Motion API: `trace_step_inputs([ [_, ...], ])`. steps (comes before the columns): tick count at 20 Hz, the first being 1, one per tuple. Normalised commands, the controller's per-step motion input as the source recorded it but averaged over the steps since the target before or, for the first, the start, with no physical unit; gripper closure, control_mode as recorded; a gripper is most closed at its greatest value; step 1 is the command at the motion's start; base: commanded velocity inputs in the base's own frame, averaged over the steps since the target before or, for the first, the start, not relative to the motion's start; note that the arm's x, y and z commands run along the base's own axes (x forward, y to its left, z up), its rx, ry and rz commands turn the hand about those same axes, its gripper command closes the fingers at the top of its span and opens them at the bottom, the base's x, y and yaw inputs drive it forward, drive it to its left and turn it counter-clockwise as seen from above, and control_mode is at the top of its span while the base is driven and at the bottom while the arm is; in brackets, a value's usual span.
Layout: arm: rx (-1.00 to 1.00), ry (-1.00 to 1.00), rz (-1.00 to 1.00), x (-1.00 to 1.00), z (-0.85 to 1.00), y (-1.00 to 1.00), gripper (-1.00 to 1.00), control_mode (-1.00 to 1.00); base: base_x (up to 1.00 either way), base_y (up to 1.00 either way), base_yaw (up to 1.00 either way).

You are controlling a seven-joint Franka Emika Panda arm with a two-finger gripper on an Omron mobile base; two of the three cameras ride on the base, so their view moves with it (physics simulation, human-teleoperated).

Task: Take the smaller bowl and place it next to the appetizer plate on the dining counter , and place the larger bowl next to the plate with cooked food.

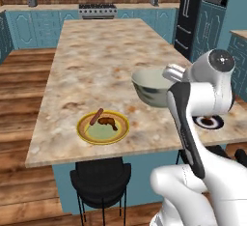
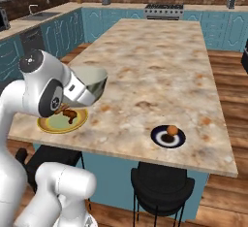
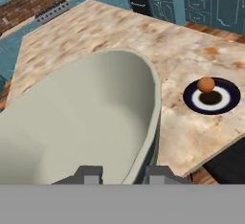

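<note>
Over dining counter (image 1: 96,65): gripper (image 3: 119,173) clamping larger bowl (image 1: 152,86).

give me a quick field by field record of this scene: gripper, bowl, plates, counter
gripper: gripper shut on the rim of the larger bowl, one finger inside the wall, one outside
larger bowl: deep, grey-beige, pale glossy inside, carried above the dining counter, looks tilted
plate with cooked food: yellow-rimmed plate with cooked food near the counter's front edge, brown sausage and meat on it
small dark plate: small dark plate with a round orange-brown item on it, near the same front edge, apart from the yellow plate
stools: black stool under the counter edge
</note>
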Motion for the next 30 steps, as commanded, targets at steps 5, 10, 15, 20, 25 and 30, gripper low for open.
trace_step_inputs([
  [5,-0.01,-0.01,0.0,0.59,-0.95,-0.01,1.0,-1.0,0.0,0.0,0.0],
  [10,0.0,-0.01,0.0,0.63,-0.79,-0.13,1.0,-1.0,0.0,0.0,0.0],
  [15,0.0,0.0,-0.01,0.61,-0.57,-0.09,1.0,-1.0,0.0,0.0,0.0],
  [20,0.0,0.0,-0.01,0.55,-0.38,-0.07,1.0,-1.0,0.0,0.0,0.0],
  [25,0.0,0.02,-0.03,0.47,-0.32,-0.01,1.0,-1.0,0.0,0.0,0.0],
  [30,0.0,0.06,-0.04,0.42,-0.41,0.0,1.0,-1.0,0.0,0.0,0.0],
])
